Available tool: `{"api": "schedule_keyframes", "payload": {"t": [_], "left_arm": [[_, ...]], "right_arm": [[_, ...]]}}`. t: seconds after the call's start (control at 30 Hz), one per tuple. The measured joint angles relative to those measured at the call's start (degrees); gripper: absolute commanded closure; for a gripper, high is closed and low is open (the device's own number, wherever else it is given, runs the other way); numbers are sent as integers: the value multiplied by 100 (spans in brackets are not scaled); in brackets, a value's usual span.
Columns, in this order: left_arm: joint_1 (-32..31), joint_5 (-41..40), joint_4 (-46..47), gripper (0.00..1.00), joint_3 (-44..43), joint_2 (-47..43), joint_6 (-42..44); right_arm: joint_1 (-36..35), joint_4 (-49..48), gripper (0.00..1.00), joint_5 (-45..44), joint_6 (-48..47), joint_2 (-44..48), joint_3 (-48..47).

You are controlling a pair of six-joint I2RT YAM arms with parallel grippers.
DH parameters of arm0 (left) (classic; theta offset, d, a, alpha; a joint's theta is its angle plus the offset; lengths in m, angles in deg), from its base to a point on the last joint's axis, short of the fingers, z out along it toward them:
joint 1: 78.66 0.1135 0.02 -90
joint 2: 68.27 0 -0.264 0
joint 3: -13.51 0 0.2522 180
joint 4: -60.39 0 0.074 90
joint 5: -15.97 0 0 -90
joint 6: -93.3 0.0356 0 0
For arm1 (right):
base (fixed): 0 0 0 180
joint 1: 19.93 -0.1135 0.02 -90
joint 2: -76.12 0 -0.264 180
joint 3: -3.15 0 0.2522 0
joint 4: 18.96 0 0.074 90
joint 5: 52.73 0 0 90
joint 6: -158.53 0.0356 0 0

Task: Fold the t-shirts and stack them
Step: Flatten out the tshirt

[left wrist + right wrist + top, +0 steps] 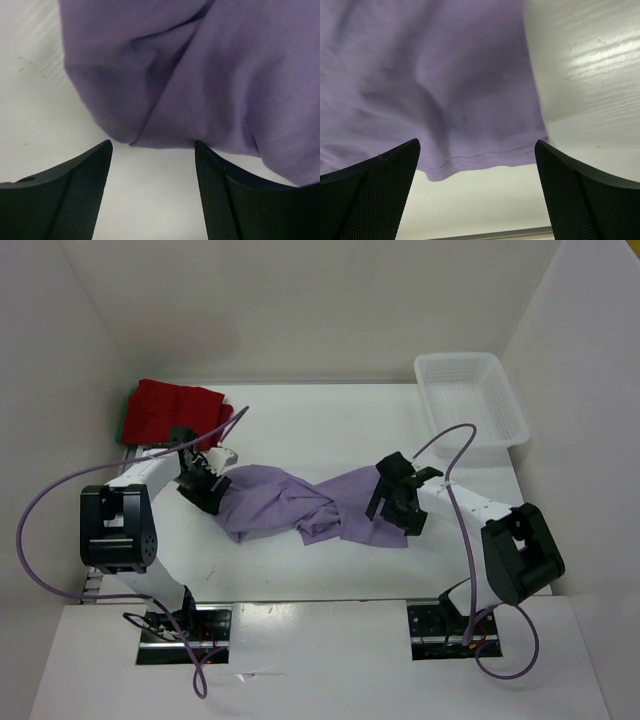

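Left gripper (212, 496) and right gripper (386, 502) gape at opposite lavender shirt (290, 502) edges.

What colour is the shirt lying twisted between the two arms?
The t-shirt is plain pale lavender, and it shows best in the top external view.

Soft matt lavender cloth shirt (300, 502) on smooth white table (330, 430).

Lavender t-shirt (300, 505): unfolded, crumpled, twisted into rope-like bunch at middle. Stretched left to right across centre of tabletop (330, 430). Both ends fan out flatter, with deep soft folds throughout. Stitched hem (480, 159) lies on surface at right end.

Red t-shirt (175, 412): folded flat, far left corner.

Green t-shirt (126, 428): beneath red one, only thin edge showing at left.
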Motion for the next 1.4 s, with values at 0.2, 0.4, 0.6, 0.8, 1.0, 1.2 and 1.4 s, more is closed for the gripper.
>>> {"api": "schedule_keyframes", "payload": {"t": [0.2, 0.4, 0.6, 0.8, 1.0, 1.2, 1.4], "left_arm": [[-15, 186, 131, 60, 195, 256, -17], [-15, 343, 68, 100, 212, 216, -31], [-4, 212, -302, 100, 94, -321, -31], [153, -485, -684, 100, -1019, -1270, -9], [168, -1283, -697, 100, -2527, -2188, 216], [79, -1930, -817, 92, -3191, -2688, 597], [17, -1945, -1091, 82, -3674, -2785, 815]], "right_arm": [[52, -201, 1, 236, 85, -190, 356], [98, -273, 100, 374, 11, -243, 358], [133, -354, 100, 675, -96, -251, 308], [297, 472, 100, 592, -446, 564, -1036], [732, 1143, 100, 157, -988, 1480, -3456], [730, 2271, 100, -184, -1355, 1510, -5226], [728, 3060, 100, -310, -1685, 1342, -6972]]}}
